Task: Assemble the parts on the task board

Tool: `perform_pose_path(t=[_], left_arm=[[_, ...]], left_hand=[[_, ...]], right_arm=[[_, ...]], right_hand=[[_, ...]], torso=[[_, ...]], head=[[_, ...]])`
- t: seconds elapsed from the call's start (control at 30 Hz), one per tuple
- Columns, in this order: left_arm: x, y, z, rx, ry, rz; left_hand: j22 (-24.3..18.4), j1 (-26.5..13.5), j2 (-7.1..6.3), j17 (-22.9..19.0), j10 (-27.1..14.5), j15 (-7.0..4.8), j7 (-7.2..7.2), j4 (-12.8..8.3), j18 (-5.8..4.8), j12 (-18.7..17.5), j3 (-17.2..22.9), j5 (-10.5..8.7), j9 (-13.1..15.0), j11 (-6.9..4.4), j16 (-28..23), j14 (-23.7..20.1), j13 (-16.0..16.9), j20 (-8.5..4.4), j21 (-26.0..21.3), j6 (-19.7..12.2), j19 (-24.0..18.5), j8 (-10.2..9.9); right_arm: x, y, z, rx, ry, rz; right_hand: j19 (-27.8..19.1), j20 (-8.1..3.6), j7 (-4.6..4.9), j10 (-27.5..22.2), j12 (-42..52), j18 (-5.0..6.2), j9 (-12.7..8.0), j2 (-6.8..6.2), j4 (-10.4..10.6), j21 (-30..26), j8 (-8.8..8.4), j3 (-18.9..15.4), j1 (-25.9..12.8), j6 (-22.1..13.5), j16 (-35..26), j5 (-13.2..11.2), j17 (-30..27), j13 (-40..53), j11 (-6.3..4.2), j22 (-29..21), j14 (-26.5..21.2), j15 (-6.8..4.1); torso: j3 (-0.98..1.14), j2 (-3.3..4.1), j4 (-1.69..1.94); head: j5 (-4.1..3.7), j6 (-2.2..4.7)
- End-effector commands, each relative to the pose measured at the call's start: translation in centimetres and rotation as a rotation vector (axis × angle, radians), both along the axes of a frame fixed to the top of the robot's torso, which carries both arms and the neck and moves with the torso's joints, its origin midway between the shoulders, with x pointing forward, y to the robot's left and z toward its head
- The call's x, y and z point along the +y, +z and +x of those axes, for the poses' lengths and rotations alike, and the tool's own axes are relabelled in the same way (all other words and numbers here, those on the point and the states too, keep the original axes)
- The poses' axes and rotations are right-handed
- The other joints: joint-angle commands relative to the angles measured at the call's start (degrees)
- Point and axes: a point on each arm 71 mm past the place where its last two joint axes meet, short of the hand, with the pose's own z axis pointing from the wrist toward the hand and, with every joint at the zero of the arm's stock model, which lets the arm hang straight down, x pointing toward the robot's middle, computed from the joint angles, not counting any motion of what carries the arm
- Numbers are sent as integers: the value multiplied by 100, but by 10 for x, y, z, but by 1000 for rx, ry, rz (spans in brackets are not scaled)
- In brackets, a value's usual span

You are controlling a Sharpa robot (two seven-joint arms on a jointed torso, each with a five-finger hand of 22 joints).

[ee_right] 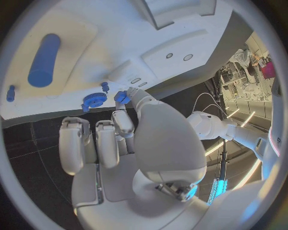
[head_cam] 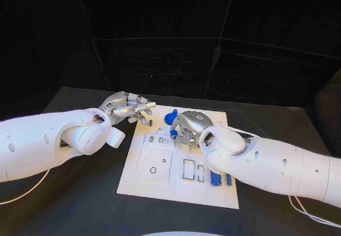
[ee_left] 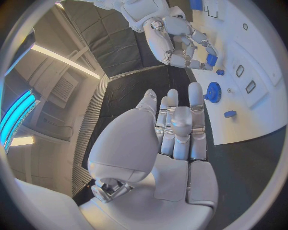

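The white task board (head_cam: 153,183) lies in the middle of the table. My right hand (head_cam: 187,128) hovers over its far half and pinches a small blue part (ee_right: 122,97) at its fingertips, also seen as the small blue part (ee_left: 211,59). A blue gear (head_cam: 170,118) stands on the board just beside that hand, with a tiny blue peg (ee_right: 105,86) close to it. My left hand (head_cam: 127,108) hangs at the board's far left corner, fingers stretched out and holding nothing. A blue cylinder (head_cam: 216,178) and a thinner blue pin (head_cam: 229,179) lie near the board's near right side.
The board has rectangular slots (head_cam: 188,169) and a raised plate with an oval hole (head_cam: 153,165). Black table (head_cam: 66,208) surrounds the board on all sides. Both white forearms reach in over the table's left and right sides.
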Motion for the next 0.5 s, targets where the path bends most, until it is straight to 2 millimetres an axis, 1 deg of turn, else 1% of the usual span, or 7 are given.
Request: perform_pose_path(t=[0.03, 0.1, 0.17, 0.27, 0.33, 0.43, 0.5], left_arm=[[-1, 1, -1, -14, -19, -16], [-1, 0, -2, -9, -19, -23], [-1, -3, -4, 5, -11, -42], [-1, -6, -6, 20, -2, -66], [-2, -9, -8, 38, 3, -93], [-5, -13, -12, 68, 4, -135], [-7, -16, -14, 84, 0, -156]], left_hand=[[0, 14, 38, 109, 58, -11, -5, 16, 79, 68, 24, 17, -27, -2, 109, 95, 7, 22, -7, -14, 18, -53], [7, -44, 60, 164, 86, -17, -10, 68, 80, 121, 22, 19, -54, -8, 173, 132, 20, 17, 9, 10, 43, -80], [11, -124, 91, 152, 77, -15, -5, 143, 78, 159, 16, 21, -85, -2, 184, 133, 29, 16, 16, 19, 53, -117], [6, -227, 122, 18, 30, 0, 11, 237, 73, 184, 3, 20, -122, 16, 99, 69, 32, 24, 6, 8, 39, -165], [-17, -385, 152, -273, -74, 35, 37, 343, 65, 185, -36, 18, -165, 52, -117, -92, 24, 49, -42, -21, -22, -223], [-80, -763, 257, -772, -291, 93, 80, 371, 62, 191, -137, 21, -251, 115, -500, -394, 5, 108, -160, -91, -151, -325], [-105, -960, 299, -938, -380, 115, 100, 379, 66, 203, -203, 13, -283, 134, -621, -491, -2, 128, -203, -108, -188, -355]], right_arm=[[-1, 11, -6, -55, 56, 114], [-7, 13, -10, -65, 67, 140], [-14, 18, -15, -80, 84, 179], [-20, 22, -20, -92, 103, 219], [-26, 25, -24, -101, 124, 258], [-34, 30, -31, -109, 154, 312], [-38, 33, -34, -112, 169, 340]], right_hand=[[124, -32, -91, 32, 13, 31, 47, 5, 21, 35, 25, 33, -92, 123, 23, -65, 742, -5, -9, 914, 429, -55], [127, -34, -93, 35, 14, 30, 47, 2, 24, 38, 24, 33, -108, 124, 26, -89, 747, -4, -11, 918, 430, -57], [132, -35, -94, 40, 18, 28, 46, -1, 27, 41, 23, 33, -119, 126, 28, -104, 751, 0, -12, 924, 431, -58], [138, -36, -95, 39, 17, 26, 46, -3, 27, 46, 23, 32, -122, 126, 33, -109, 758, -1, -12, 931, 432, -58], [145, -36, -95, 33, 7, 24, 46, -4, 26, 50, 22, 33, -122, 126, 42, -110, 774, -10, -12, 939, 436, -58], [159, -36, -96, 25, -5, 19, 45, -7, 21, 61, 20, 35, -120, 123, 53, -115, 791, -22, -14, 956, 439, -59], [164, -37, -96, 25, -5, 18, 45, -8, 20, 64, 19, 36, -119, 122, 57, -115, 798, -21, -14, 962, 441, -59]], torso=[[-3, 0, 4], [-3, -1, 3], [1, 0, 0], [4, -7, -10], [3, -8, -12], [-1, -4, 2], [2, -5, 6]], head=[[4, 14], [5, 23], [18, 45], [35, 63], [36, 86], [34, 109], [38, 119]])
